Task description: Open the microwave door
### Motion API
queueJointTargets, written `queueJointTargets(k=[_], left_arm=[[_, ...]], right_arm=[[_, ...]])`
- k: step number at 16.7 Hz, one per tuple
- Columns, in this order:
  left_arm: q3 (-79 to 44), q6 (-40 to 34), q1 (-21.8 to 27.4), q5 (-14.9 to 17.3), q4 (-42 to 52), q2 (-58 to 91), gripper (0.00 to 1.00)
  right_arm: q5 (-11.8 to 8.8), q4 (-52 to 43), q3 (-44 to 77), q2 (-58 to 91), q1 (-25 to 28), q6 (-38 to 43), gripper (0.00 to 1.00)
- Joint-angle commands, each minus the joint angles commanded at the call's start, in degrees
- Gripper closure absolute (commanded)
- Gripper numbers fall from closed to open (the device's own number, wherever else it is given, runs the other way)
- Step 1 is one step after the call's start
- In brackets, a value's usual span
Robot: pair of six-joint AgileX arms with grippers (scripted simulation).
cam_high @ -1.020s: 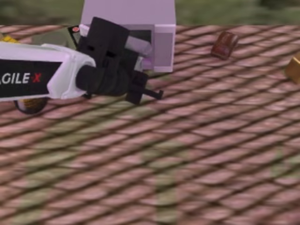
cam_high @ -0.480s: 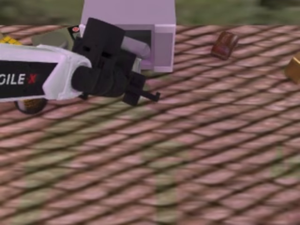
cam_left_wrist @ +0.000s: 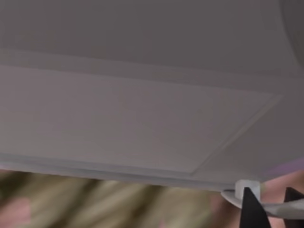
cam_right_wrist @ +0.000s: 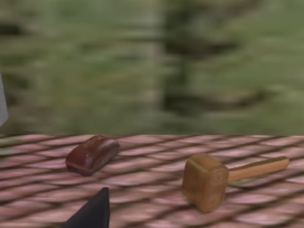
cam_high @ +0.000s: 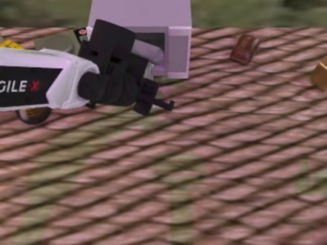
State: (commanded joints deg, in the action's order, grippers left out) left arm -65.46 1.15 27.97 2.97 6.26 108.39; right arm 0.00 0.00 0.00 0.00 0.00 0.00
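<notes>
**Door swung part open, arm now paused**

Over the last second the left arm [cam_high: 46, 84] has drawn back a little toward the left edge of the table, and the microwave door [cam_high: 148, 51] has come with it, its free edge now angled out from the front of the microwave [cam_high: 153, 15]. In the last half second almost nothing moves: arm and door sit where they were. I take that to mean the pull has either reached its end or is pausing; the door looks only partly open, with a sliver of purple interior showing beside it, so the task seems well under way but not plainly finished.

The microwave stands at the far edge of the table, left of centre. The left gripper [cam_high: 158, 103] sits just in front of it, near the door's swinging edge. From the left wrist view the two dark fingertips [cam_left_wrist: 249, 211] straddle a slim pale handle [cam_left_wrist: 247, 190] below the door's big window; they look closed on it, though the contact itself is cropped.

The right gripper does not show from above; only one dark fingertip [cam_right_wrist: 92, 211] appears in its own wrist view, so I cannot tell its state. It faces a brown lump [cam_right_wrist: 92, 154] and a wooden mallet [cam_right_wrist: 209, 180] near the table's far right corner.

Readable writing: "GILE X" on the left arm's black panel, the X in red. Nothing else is legible.
</notes>
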Motion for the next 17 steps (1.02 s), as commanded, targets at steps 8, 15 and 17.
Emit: queueJointTargets(k=[8, 15, 17], left_arm=[[0.0, 0.0, 0.0, 0.0, 0.0, 0.0, 1.0], [0.6, 0.9, -0.1, 1.2, 0.0, -0.4, 1.0], [1.1, 2.0, -0.7, 2.0, -0.1, -0.9, 1.0]], right_arm=[[0.0, 0.0, 0.0, 0.0, 0.0, 0.0, 0.0], [0.0, 0.0, 0.0, 0.0, 0.0, 0.0, 0.0], [0.0, 0.0, 0.0, 0.0, 0.0, 0.0, 0.0]])
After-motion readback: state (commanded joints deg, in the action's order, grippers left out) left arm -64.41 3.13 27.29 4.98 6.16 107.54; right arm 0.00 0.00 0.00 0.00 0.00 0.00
